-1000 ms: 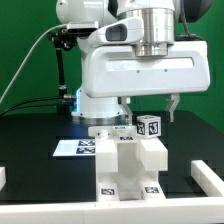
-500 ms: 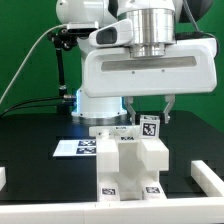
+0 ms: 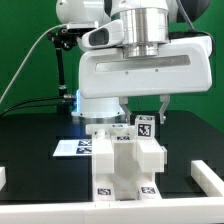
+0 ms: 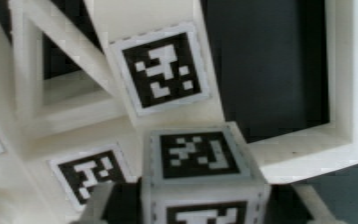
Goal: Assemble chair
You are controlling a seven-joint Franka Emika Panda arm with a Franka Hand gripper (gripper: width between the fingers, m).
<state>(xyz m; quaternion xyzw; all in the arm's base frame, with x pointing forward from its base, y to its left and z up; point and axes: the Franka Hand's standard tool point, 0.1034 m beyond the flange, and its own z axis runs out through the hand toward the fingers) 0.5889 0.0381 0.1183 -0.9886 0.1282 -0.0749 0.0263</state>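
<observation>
In the exterior view my gripper [image 3: 147, 119] hangs over the back right of the partly built chair [image 3: 125, 160], a stack of matte white blocks with marker tags. It is shut on a small white tagged block [image 3: 146, 128], which sits slightly tilted just above the chair's top. A dark finger [image 3: 162, 106] shows on the block's right; the other is on its left. In the wrist view the block [image 4: 201, 160] fills the space between my gripper's [image 4: 202, 208] jaws, both pressed against its sides. Beyond it lies a tagged white chair part [image 4: 155, 68].
The marker board [image 3: 72, 148] lies flat on the black table at the exterior view's left, behind the chair. White pieces sit at the table's left edge [image 3: 3, 178] and right edge [image 3: 210, 176]. The arm's base [image 3: 95, 105] stands behind.
The jaws have narrowed onto the small tagged block. The block now sits tilted, and the hand has shifted slightly toward the exterior view's left.
</observation>
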